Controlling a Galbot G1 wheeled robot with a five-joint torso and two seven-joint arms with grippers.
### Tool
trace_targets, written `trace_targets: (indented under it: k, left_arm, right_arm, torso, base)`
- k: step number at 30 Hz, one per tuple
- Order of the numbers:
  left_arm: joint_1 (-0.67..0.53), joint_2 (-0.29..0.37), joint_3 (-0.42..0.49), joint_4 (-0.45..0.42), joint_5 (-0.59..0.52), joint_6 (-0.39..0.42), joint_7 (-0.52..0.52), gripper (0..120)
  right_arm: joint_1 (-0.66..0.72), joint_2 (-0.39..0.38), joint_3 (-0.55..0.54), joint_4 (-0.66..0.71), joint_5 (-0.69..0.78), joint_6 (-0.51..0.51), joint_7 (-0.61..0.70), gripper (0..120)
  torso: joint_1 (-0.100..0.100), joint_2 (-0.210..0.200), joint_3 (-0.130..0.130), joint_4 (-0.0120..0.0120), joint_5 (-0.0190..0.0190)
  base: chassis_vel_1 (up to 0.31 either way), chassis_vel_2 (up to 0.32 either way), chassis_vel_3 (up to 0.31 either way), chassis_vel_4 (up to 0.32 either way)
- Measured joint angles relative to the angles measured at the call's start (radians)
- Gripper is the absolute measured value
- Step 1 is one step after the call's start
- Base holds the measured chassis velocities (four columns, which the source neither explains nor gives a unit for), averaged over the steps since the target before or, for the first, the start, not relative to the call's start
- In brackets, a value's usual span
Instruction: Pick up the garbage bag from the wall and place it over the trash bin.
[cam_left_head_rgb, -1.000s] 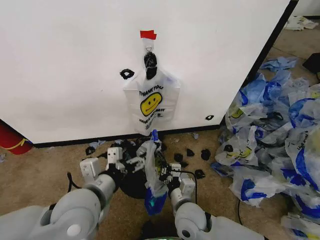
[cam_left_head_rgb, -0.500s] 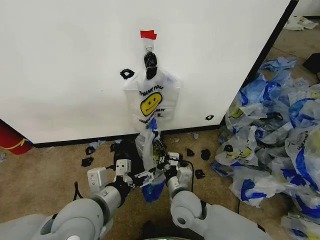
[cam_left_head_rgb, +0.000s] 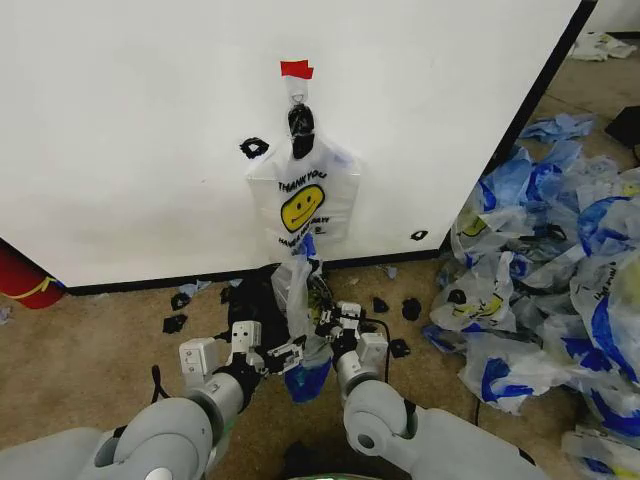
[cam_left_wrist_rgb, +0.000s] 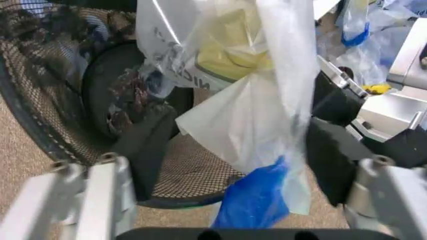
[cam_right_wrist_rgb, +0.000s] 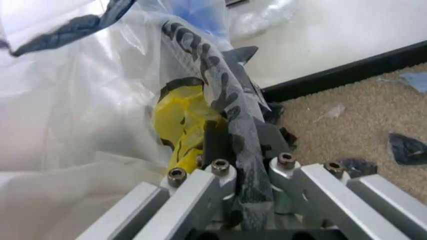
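A translucent white garbage bag (cam_left_head_rgb: 300, 310) with yellow print and a blue bottom hangs upright between my two grippers, low in front of the wall (cam_left_head_rgb: 150, 120). My right gripper (cam_left_head_rgb: 327, 335) is shut on a bunched fold of it (cam_right_wrist_rgb: 200, 115). The left gripper (cam_left_head_rgb: 283, 353) is open, its black pads (cam_left_wrist_rgb: 150, 150) standing either side of the bag (cam_left_wrist_rgb: 267, 115). The black mesh trash bin (cam_left_head_rgb: 252, 300) lies just behind the left gripper, its wall (cam_left_wrist_rgb: 60, 115) close by. A second smiley bag (cam_left_head_rgb: 303, 205) hangs from the hook under the red tape (cam_left_head_rgb: 296, 69).
A big pile of blue-and-white plastic bags (cam_left_head_rgb: 550, 290) covers the floor on the right. Black scraps (cam_left_head_rgb: 410, 308) lie along the wall's black base trim. A red object (cam_left_head_rgb: 25, 280) sits at the far left by the wall.
The left gripper has come back toward me and the right gripper has risen a little, with the bag held between them. Over the last half second almost nothing has moved.
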Motion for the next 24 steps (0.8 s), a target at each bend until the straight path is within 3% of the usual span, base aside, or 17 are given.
trace_targets:
  k: [10,16,24]
  left_arm:
    - [0.000,0.000,-0.007,0.003,0.005,-0.004,0.001,32]
    - [0.002,0.021,-0.028,-0.001,0.013,-0.011,0.002,5]
    - [0.017,0.058,-0.048,-0.022,0.013,-0.015,0.005,0]
  right_arm:
    - [-0.007,0.000,0.011,-0.001,-0.008,0.004,-0.008,0]
    - [-0.026,-0.008,0.024,-0.001,-0.014,0.009,-0.018,0]
    - [-0.038,-0.012,0.041,0.001,-0.016,0.013,-0.023,0]
  torso:
    - [0.000,0.000,0.000,0.0000,0.0000]
    - [0.000,0.000,0.000,0.0000,-0.0001]
    - [0.000,0.000,0.000,0.0001,-0.0001]
  base:
    - [0.000,0.000,0.000,0.000]
    - [0.000,0.000,0.000,0.000]
    - [0.000,0.000,0.000,0.000]
